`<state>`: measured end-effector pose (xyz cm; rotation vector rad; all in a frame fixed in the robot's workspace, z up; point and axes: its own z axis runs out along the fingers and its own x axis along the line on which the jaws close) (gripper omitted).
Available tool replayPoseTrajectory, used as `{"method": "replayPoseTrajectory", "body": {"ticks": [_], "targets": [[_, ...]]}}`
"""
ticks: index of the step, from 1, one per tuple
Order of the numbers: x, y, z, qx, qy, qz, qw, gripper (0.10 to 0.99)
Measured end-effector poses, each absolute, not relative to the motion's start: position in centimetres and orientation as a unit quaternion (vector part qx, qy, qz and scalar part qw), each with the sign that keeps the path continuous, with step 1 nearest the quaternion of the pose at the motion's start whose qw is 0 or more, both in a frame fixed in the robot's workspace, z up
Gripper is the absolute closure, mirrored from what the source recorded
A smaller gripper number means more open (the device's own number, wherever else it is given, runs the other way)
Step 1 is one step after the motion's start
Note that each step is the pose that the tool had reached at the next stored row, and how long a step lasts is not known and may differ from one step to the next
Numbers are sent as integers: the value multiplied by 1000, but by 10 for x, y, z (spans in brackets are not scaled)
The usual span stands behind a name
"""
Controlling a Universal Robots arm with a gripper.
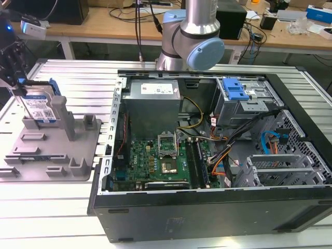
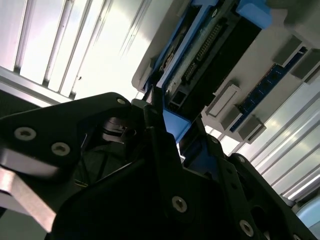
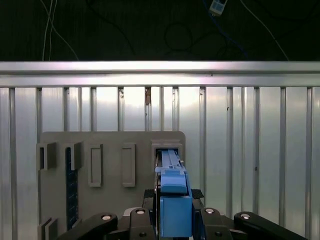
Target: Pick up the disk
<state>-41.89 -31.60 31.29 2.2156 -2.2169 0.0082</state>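
Since your end effector (image 1: 18, 85) sits straight over the disk (image 1: 39, 106), note it's standing on edge in the grey fixture (image 1: 57, 150) directly below, top edge between the fingers (image 3: 150, 212), apparently clamped on it.

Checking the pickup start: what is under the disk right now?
The disk stands on edge in the grey fixture, between its upright posts. The gripper is at its top edge. The slot floor under it is covered.
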Motion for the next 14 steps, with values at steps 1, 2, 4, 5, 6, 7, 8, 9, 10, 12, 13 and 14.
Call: {"method": "replayPoseTrajectory", "body": {"ticks": [1, 2, 4, 5, 6, 7, 8, 9, 10, 12, 13, 14], "targets": [[-419, -316, 317, 707, -707, 3, 4, 722], [-419, -316, 323, 707, -707, 2, 4, 722], [-419, -316, 333, 707, -707, 2, 3, 722], [-419, -316, 338, 707, -707, 2, 3, 722], [-419, -316, 343, 707, -707, 2, 3, 722], [-419, -316, 347, 707, -707, 2, 3, 722], [-419, -316, 352, 707, -707, 2, 3, 722], [-419, -316, 357, 707, -707, 2, 3, 722], [-419, -316, 362, 707, -707, 2, 3, 722], [-419, -316, 379, 707, -707, 2, 3, 722], [-419, -316, 383, 707, -707, 2, 3, 722], [-419, -316, 390, 707, -707, 2, 3, 722]]}}
